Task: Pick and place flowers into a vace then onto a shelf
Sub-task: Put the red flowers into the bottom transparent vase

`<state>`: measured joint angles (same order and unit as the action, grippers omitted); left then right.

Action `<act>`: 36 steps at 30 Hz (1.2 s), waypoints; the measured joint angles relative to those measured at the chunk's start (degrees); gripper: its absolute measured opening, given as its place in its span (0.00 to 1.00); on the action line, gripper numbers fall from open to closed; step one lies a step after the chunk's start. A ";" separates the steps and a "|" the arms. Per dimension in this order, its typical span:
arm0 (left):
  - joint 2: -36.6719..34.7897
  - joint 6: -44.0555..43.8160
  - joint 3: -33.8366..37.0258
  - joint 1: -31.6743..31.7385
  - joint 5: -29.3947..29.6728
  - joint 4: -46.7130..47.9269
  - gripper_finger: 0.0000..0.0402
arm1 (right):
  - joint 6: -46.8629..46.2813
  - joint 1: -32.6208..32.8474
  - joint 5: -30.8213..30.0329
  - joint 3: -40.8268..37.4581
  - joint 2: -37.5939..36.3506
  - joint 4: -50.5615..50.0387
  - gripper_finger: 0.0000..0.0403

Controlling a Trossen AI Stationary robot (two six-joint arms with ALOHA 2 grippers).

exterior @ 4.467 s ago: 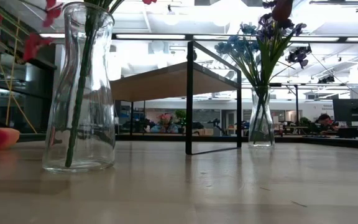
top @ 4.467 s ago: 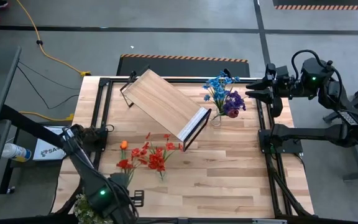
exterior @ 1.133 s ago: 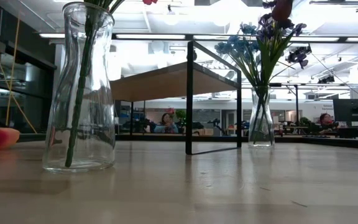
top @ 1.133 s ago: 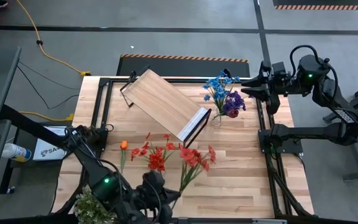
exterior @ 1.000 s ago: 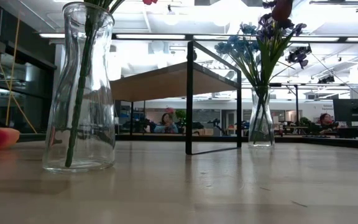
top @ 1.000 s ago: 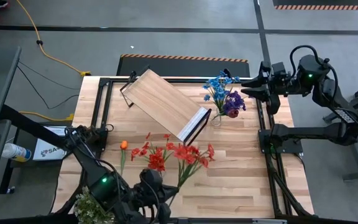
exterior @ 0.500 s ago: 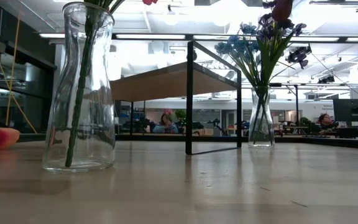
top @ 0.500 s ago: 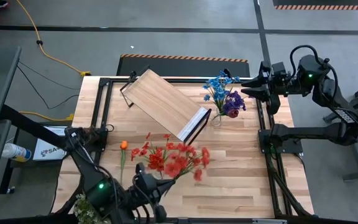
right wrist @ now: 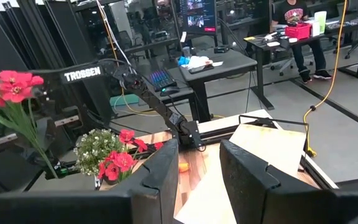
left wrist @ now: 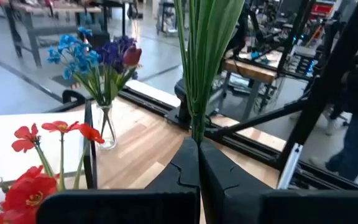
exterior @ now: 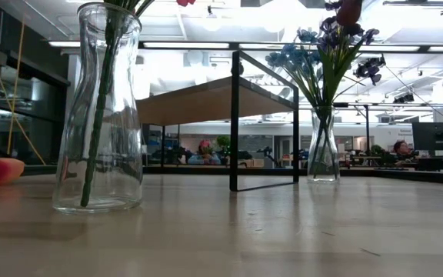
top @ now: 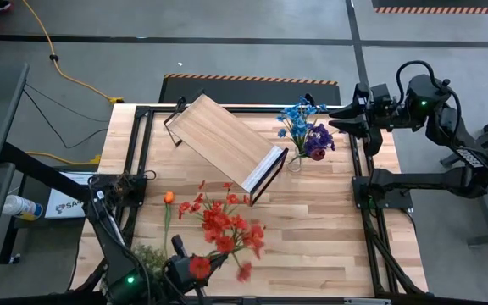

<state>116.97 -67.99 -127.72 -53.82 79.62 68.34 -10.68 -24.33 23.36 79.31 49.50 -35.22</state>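
My left gripper point(top: 213, 259), near the table's front edge, is shut on a sprig of red flowers point(top: 230, 240), whose blooms spread just right of the near glass vase point(exterior: 98, 108). That vase holds red flowers point(top: 213, 216) on a green stem. An orange bloom point(top: 169, 197) lies on the table left of it. The far vase point(top: 296, 161) holds blue and purple flowers point(top: 305, 127). The light-wood shelf point(top: 225, 141) stands slantwise at the far middle. My right gripper point(top: 346, 119) hangs open above the far right edge. My left gripper pinches the sprig's bunched green stems point(left wrist: 196, 127) between its two shut fingers, near the stems' lower end. The fingers lie about level. The stems rise out of the fingertips, and the sprig is off the table.
A bushy pale green plant point(top: 146, 257) sits beside my left arm at the near left. Black frame rails point(top: 361, 182) run along the table's edges. Bare tabletop point(top: 329, 229) lies to the right of the near vase.
My left gripper has gone up and to the right and has rolled, staying shut on the red sprig. The sprig's blooms have swung from the left of the near vase to its right.
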 joint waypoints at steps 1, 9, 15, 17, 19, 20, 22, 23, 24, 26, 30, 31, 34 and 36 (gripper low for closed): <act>0.28 0.00 0.00 -0.07 0.35 0.00 0.07 | 0.00 0.01 0.02 0.00 -0.02 0.00 0.27; 1.13 -0.13 0.00 -0.22 1.88 4.20 0.07 | -1.29 0.02 0.02 0.00 -0.02 -0.02 0.27; 1.11 -1.21 0.00 -0.20 1.05 10.41 0.07 | -1.29 0.02 0.02 0.01 0.00 -0.03 0.27; 1.24 -2.51 0.00 -0.20 0.86 12.33 0.07 | -1.29 0.01 0.02 0.00 0.00 -0.04 0.27; 1.68 -3.43 0.00 -0.20 1.25 14.12 0.07 | -1.29 0.00 0.02 0.00 0.00 -0.04 0.27; 2.05 -4.04 0.00 -0.20 1.72 14.95 0.07 | -1.29 0.02 0.02 0.00 0.00 -0.04 0.27; 2.78 -5.68 0.00 -0.20 2.06 16.96 0.07 | -1.29 0.00 0.02 0.00 0.00 -0.04 0.27; 3.15 -6.33 0.00 -0.17 2.24 17.61 0.07 | -1.29 0.02 0.02 0.00 0.00 -0.04 0.27; 3.47 -7.08 0.00 -0.17 2.71 18.61 0.07 | -1.29 0.02 0.02 0.00 0.00 -0.05 0.27; 4.15 -8.47 0.00 -0.18 4.09 20.03 0.07 | -1.31 0.02 0.02 0.00 0.00 -0.04 0.27; 4.87 -9.71 0.10 -0.20 5.06 21.72 0.07 | -2.78 0.00 0.01 0.00 0.00 -0.04 0.27; 4.87 -9.38 0.46 -0.20 5.32 21.61 0.07 | -3.23 0.02 0.02 0.00 0.00 -0.04 0.27; 4.87 -10.46 2.52 -0.20 6.74 21.68 0.07 | -4.32 0.02 0.02 0.01 0.00 0.09 0.27; 4.92 -11.62 3.84 -0.20 7.00 21.73 0.07 | -4.68 0.00 0.02 0.00 0.00 0.38 0.27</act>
<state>121.89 -79.61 -123.88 -54.02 86.61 90.06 -15.35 -24.34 23.38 79.31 49.50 -34.84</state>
